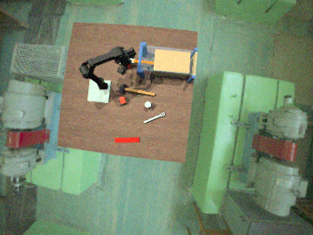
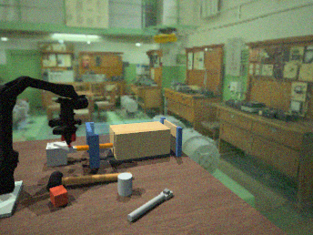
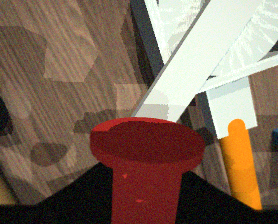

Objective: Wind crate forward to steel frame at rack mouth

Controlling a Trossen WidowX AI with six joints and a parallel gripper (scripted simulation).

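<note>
My gripper (image 1: 124,66) (image 2: 67,136) (image 3: 138,159) is shut on the red knob (image 3: 147,145) of the winch handle, pointing straight down. The handle's white crank arm (image 3: 200,65) runs from the knob up over the pale grey winch (image 2: 55,155). An orange strap (image 1: 144,62) (image 2: 106,145) (image 3: 241,160) leads from the winch to the tan crate (image 1: 173,62) (image 2: 140,139). The crate sits flat inside the clear-panelled cubby, behind the blue frame post (image 1: 143,61) (image 2: 93,147) at its mouth. I cannot tell whether the crate touches the frame.
A hammer (image 1: 138,92) (image 2: 88,179), a red cube (image 1: 122,100) (image 2: 58,196), a white cylinder (image 1: 147,105) (image 2: 125,184) and a grey bar tool (image 1: 155,117) (image 2: 150,204) lie in front of the winch. A flat red strip (image 1: 127,140) lies near the bench's front edge.
</note>
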